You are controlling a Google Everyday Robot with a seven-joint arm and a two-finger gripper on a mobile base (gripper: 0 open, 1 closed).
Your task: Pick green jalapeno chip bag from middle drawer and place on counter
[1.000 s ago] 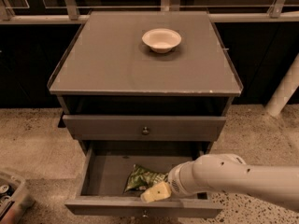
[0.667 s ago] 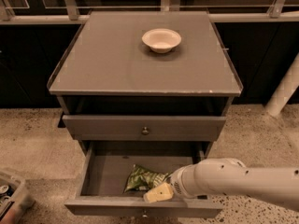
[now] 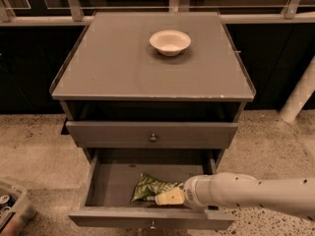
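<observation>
The green jalapeno chip bag (image 3: 149, 186) lies crumpled on the grey floor of the open middle drawer (image 3: 110, 181), near its centre. My gripper (image 3: 165, 197), pale yellow at the end of the white arm (image 3: 246, 193), reaches in from the right. It sits low in the drawer, against the bag's near right edge. The arm hides the drawer's right front corner. The counter (image 3: 118, 68) above is a flat grey top.
A white bowl (image 3: 170, 42) stands at the back of the counter. A closed grey drawer front with a round knob (image 3: 153, 137) sits just above the open drawer. A bin with cans (image 3: 11, 206) is on the floor at the left. A white post (image 3: 300, 92) stands at the right.
The gripper has barely shifted, slightly down and towards the bag. The bag and drawer have not moved.
</observation>
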